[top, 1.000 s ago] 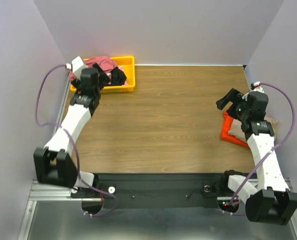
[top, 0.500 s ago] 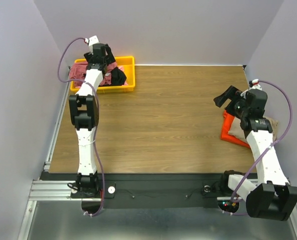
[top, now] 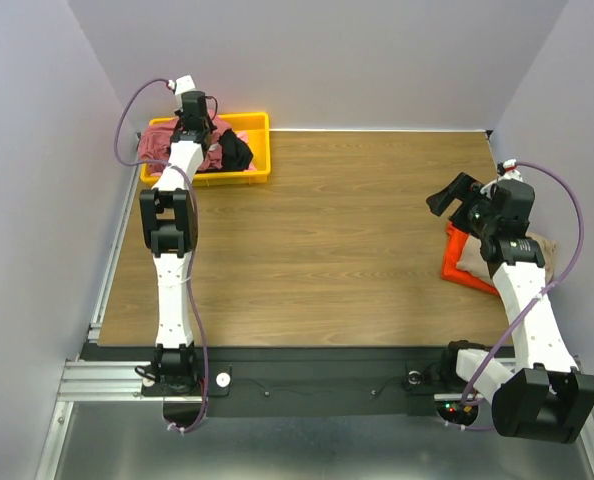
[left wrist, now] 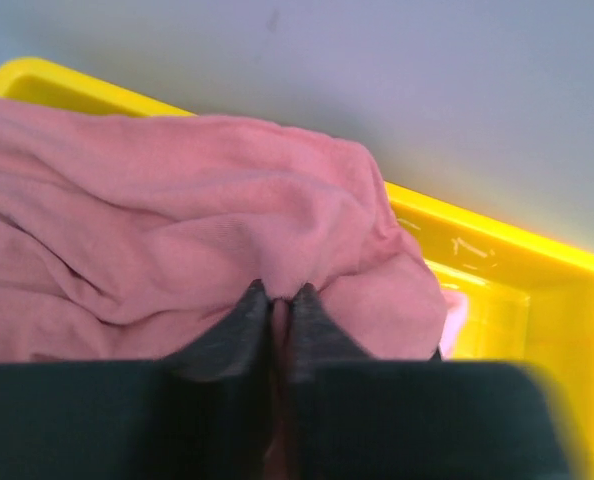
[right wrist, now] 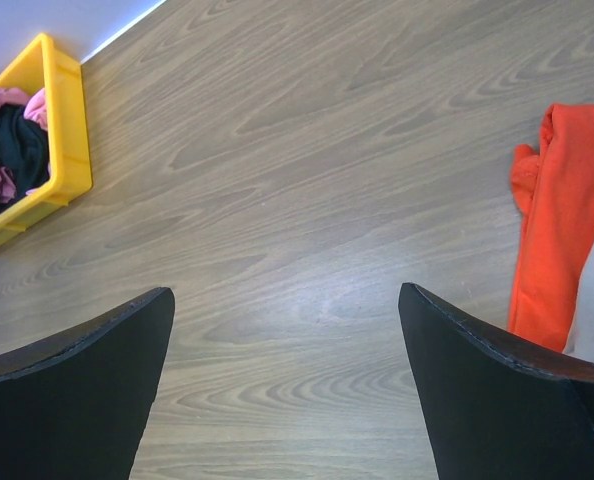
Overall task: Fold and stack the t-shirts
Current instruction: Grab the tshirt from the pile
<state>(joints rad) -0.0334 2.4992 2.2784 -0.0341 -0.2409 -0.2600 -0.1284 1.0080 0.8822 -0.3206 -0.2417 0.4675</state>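
Observation:
A large dusty-red t-shirt (left wrist: 177,220) lies bunched in the yellow bin (left wrist: 507,262) at the table's far left corner. My left gripper (left wrist: 277,296) reaches into the bin and is shut on a fold of that shirt, with pink cloth pinched between its dark fingers. From above, the left gripper (top: 195,122) sits over the dusty-red t-shirt (top: 160,141), and a black t-shirt (top: 236,150) lies beside it in the bin. My right gripper (right wrist: 287,300) hangs open over bare wood, empty. A tan t-shirt (top: 537,248) rests on an orange one (top: 454,260) at the right edge.
The yellow bin (top: 260,122) stands against the back wall. The orange cloth (right wrist: 562,225) lies just right of my right gripper (top: 455,195). Grey walls close in the table on three sides. Bare wooden tabletop (top: 327,240) stretches between the two arms.
The left arm has stretched out straight into the bin, and its jaws have closed on the dusty-red t-shirt. The right arm has barely shifted.

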